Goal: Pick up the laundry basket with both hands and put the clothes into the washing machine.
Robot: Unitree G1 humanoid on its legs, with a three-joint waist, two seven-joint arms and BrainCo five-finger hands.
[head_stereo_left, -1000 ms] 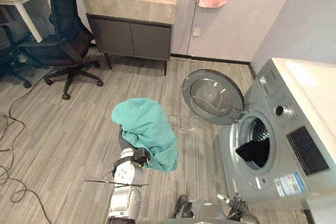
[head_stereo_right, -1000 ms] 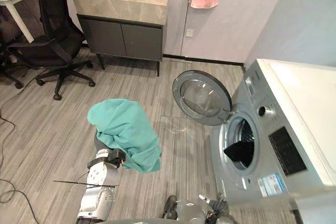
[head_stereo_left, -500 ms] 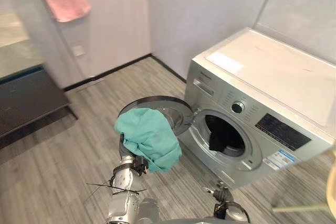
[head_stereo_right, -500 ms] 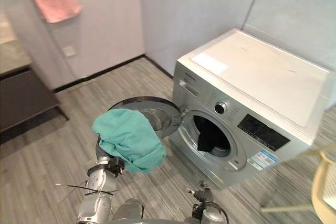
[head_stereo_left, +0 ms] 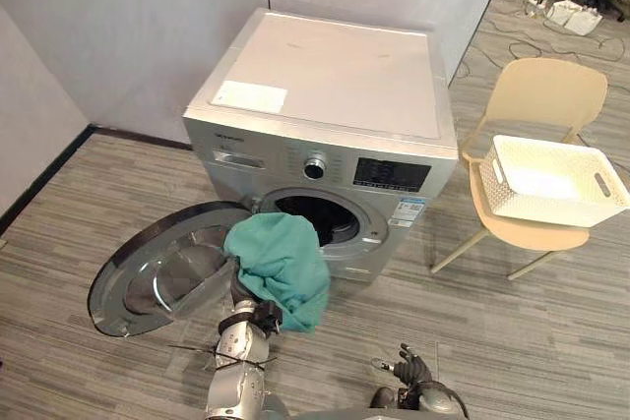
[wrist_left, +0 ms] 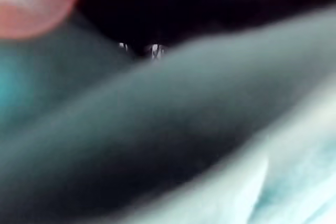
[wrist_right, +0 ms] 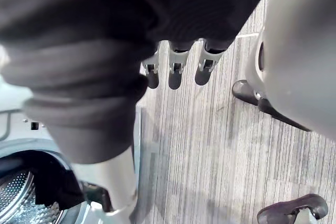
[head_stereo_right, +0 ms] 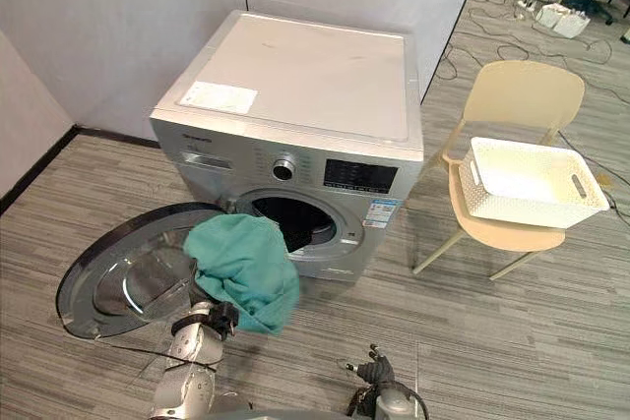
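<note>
A teal cloth (head_stereo_left: pixel 281 265) hangs bunched over my left hand (head_stereo_left: pixel 254 316), just in front of the washing machine (head_stereo_left: pixel 325 95) and below its round opening (head_stereo_left: pixel 317 219). The cloth covers the hand, and in the left wrist view the teal cloth (wrist_left: pixel 173 145) lies right against the camera. The machine's door (head_stereo_left: pixel 162 277) is swung wide open to the left, low over the floor. A dark garment (wrist_right: pixel 52 192) lies inside the drum. A white laundry basket (head_stereo_left: pixel 551 179) stands on a beige chair to the right. My right hand (head_stereo_left: pixel 413 373) hangs low and holds nothing, its fingers (wrist_right: pixel 177 74) relaxed.
The beige chair (head_stereo_left: pixel 546 95) stands right of the machine, with cables on the floor behind it. A grey partition wall (head_stereo_left: pixel 128 17) runs behind the machine. Striped grey flooring (head_stereo_left: pixel 512 331) stretches in front and to the right.
The camera has swung right, so the washer now faces me and the chair with the basket has come into view. The teal cloth now hangs close to the drum opening.
</note>
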